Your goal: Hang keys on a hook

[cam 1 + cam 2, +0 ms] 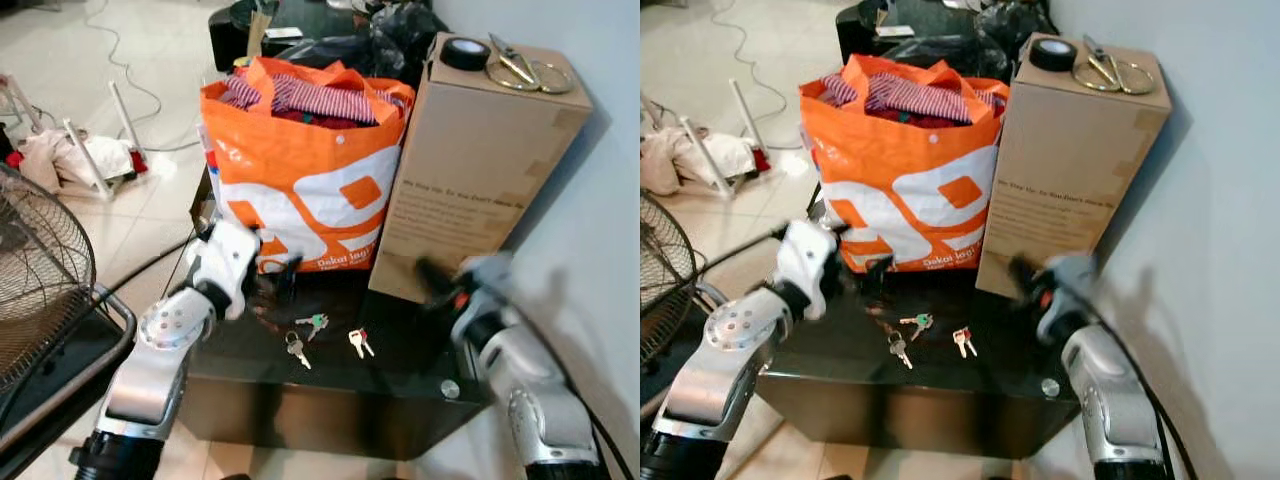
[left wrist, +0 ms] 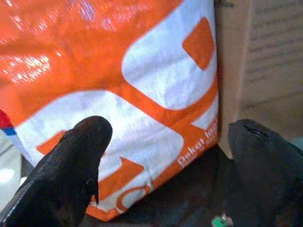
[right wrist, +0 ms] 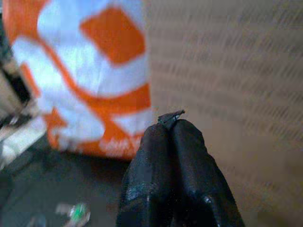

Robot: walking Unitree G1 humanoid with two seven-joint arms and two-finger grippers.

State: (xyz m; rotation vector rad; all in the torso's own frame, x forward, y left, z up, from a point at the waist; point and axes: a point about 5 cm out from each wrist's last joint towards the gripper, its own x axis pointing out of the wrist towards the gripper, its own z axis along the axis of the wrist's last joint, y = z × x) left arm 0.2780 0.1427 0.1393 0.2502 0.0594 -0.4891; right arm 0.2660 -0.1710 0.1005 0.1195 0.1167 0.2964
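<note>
Your left gripper (image 1: 280,275), fingers spread, faces the orange bag; your right gripper (image 3: 171,124) is pinched empty.

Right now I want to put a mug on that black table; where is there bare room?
Bare glass lies at the front right corner of the black table, between the red-tagged keys and the right gripper. The back is crowded by the orange bag and cardboard box; the left gripper hangs over the left side.

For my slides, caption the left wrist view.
Open left gripper facing an orange bag beside a cardboard box.
</note>
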